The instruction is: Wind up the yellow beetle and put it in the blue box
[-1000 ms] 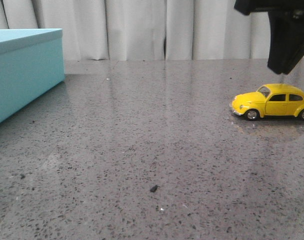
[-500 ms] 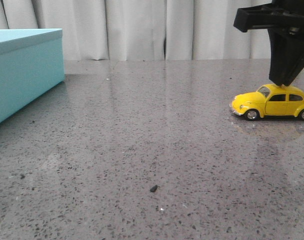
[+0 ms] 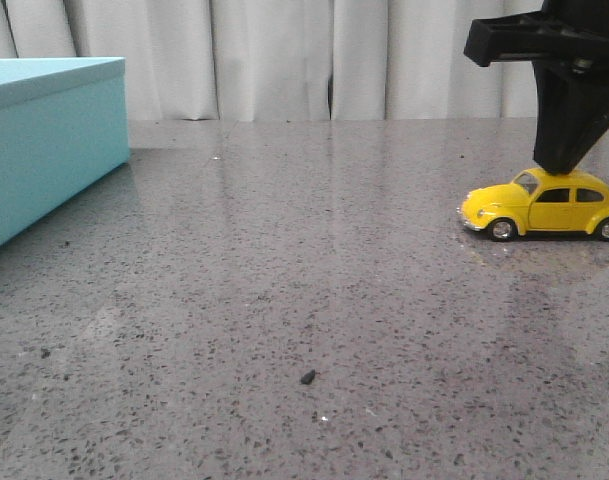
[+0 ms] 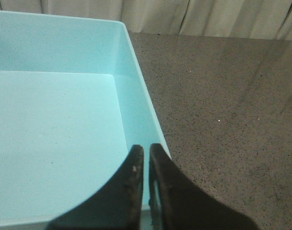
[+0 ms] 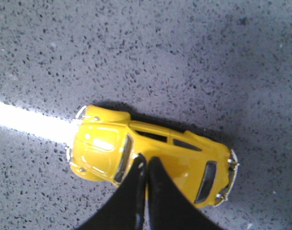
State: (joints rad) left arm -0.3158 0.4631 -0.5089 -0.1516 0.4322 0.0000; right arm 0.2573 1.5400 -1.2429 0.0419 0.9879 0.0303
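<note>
The yellow beetle (image 3: pixel 542 205) is sitting on its four wheels on the grey speckled desk (image 3: pixel 304 300), far over on the robot's right, its nose pointing toward the left. The right pincer (image 3: pixel 557 163) is pressing its tip onto the car's roof from above, its fingers (image 5: pixel 136 182) pressed together with only a thin slit between them and gripping nothing. On the opposite side of the desk, well apart from the car, the blue box (image 3: pixel 44 140) is standing open, its pale turquoise floor bare. The left pincer (image 4: pixel 146 158) is hanging over the box's rim near one corner, its fingers likewise pressed together with nothing between them. A small dark crumb (image 3: pixel 308 377) is lying on the desk.
</note>
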